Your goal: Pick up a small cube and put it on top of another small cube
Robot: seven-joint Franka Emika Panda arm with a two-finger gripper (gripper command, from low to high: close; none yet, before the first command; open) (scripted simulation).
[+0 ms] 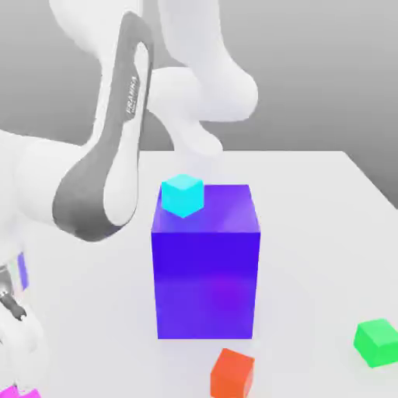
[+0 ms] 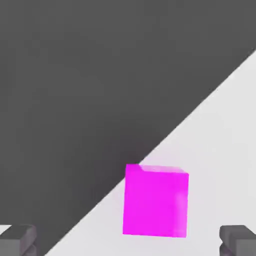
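Note:
A small magenta cube (image 2: 156,201) rests on the white table (image 2: 220,130), close to its edge. My gripper (image 2: 129,242) is open above it, with one grey fingertip (image 2: 18,238) on each side and apart from the cube. In the exterior view a sliver of this magenta cube (image 1: 21,393) shows at the bottom left corner, just under my hand (image 1: 12,320). A small cyan cube (image 1: 183,195) sits on a top corner of a large blue block (image 1: 206,268). A red cube (image 1: 232,373) and a green cube (image 1: 377,342) lie on the table in front of the block.
The tall blue block stands in the middle of the table. The table edge (image 2: 165,137) runs diagonally right beside the magenta cube, with dark floor beyond it. My arm's white and grey links (image 1: 109,171) rise at the exterior view's left.

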